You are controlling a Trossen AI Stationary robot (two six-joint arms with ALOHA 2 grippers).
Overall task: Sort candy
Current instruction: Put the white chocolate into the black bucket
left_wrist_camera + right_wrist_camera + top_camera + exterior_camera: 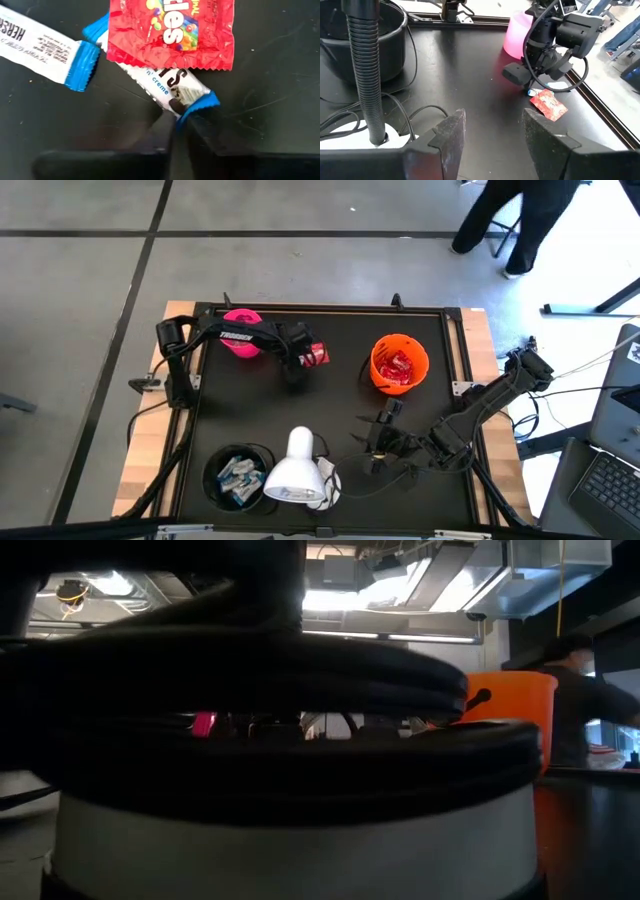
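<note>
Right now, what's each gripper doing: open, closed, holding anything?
Left gripper: closed on the blue end of the white-and-blue bar, beside the red packet.
Right gripper: open, holding nothing, waiting near the lamp.

Overhead view: even daylight, the black table [250, 410] matte with faint shadows. Low view: mostly blocked by dark, unfocused cables; bright ceiling lights [340, 595] burn out behind. Left wrist view: sharp on the red packet [172, 32], foreground fingers [210, 142] blurred. Right wrist view: soft sheen on the table's far edge.
</note>
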